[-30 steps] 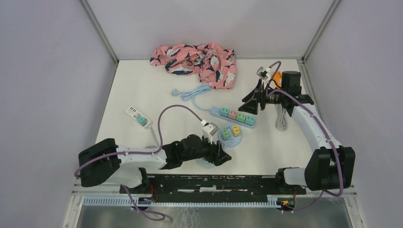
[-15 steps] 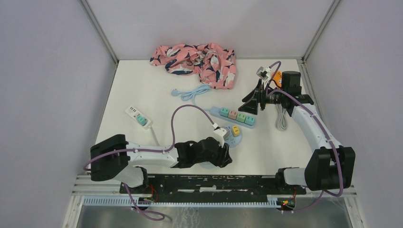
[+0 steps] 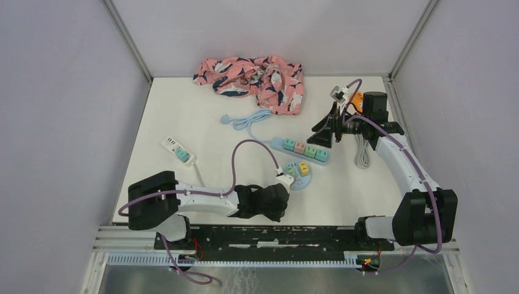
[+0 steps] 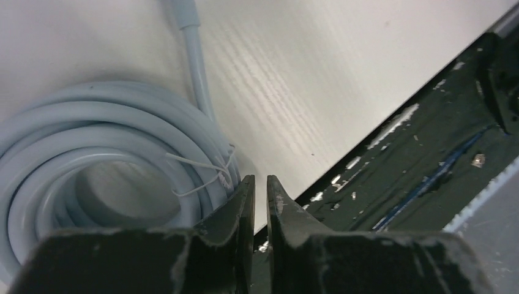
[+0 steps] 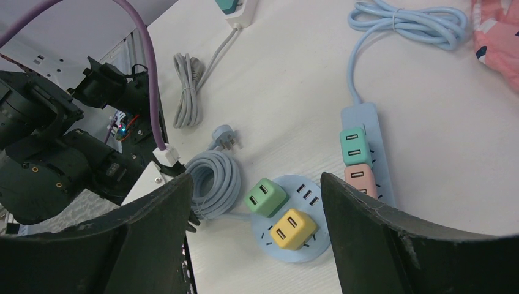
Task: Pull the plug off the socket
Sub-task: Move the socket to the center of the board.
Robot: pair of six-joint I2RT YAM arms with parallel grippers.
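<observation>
Right, far left at 9 o'clock on the table point(image 3: 183, 104) lies a white strip point(image 3: 173, 146) with a teal plug point(image 3: 182, 155) pushed into it. Next along, the left gripper point(image 4: 260, 190) is down low at 6 o'clock, close to the table's front edge. Its jaws are pressed together with only a sliver of gap, and nothing shows between them. Its fingers point(image 4: 240, 208) sit just beside a coil point(image 4: 92, 122) of pale cable bound with a thin white tie point(image 4: 205, 174). Whether that tie touches a finger, I cannot tell.

At 1 o'clock from that gripper sits the round socket point(image 5: 315, 202), a pale blue disc. The green plug point(image 5: 266, 196) and the yellow plug point(image 5: 292, 228) are seated in it side by side, and no finger is on either.

Up at 12 o'clock, a cloth point(image 3: 254, 75) lies bunched against the back edge. A blue cable point(image 3: 251, 119) loops just in front of it. The blue strip point(image 3: 276, 143) lies at 1 o'clock from the round socket and carries a row of plugs point(image 3: 300, 147).

Over to the right, the right gripper point(image 3: 323, 135) hangs above the table by the blue strip's right end. Its jaws are spread wide and hold nothing. At 3 o'clock, a grey cable point(image 3: 362, 153) lies bundled beside the right arm point(image 3: 398, 162).
</observation>
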